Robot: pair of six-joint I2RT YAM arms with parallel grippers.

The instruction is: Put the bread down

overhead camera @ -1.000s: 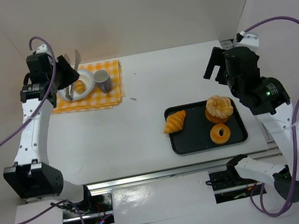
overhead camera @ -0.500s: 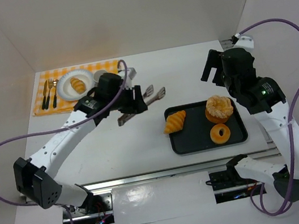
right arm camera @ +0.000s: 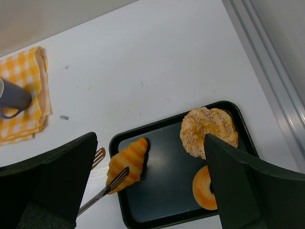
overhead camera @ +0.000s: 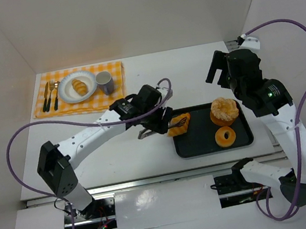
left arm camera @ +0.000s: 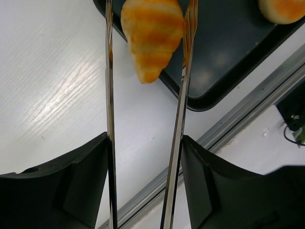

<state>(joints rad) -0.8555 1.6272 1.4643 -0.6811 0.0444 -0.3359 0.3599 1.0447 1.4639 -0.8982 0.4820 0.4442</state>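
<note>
We note the left gripper [left arm camera: 145,62], tong blades apart astride the croissant [left arm camera: 151,36] overhanging the tray [left arm camera: 228,52] edge, not yet clamped, so closing off-centre risks tipping it onto the table [left arm camera: 52,86]; right gripper: cannot tell.

1. The left arm stretches low from the table's near-left edge toward its middle.
2. The left gripper [left arm camera: 147,52] has long metal tong fingers [left arm camera: 183,95] spread apart.
3. The right arm rises bent near the right edge; the right gripper [right arm camera: 150,191] seems spread, its tips in view.
</note>
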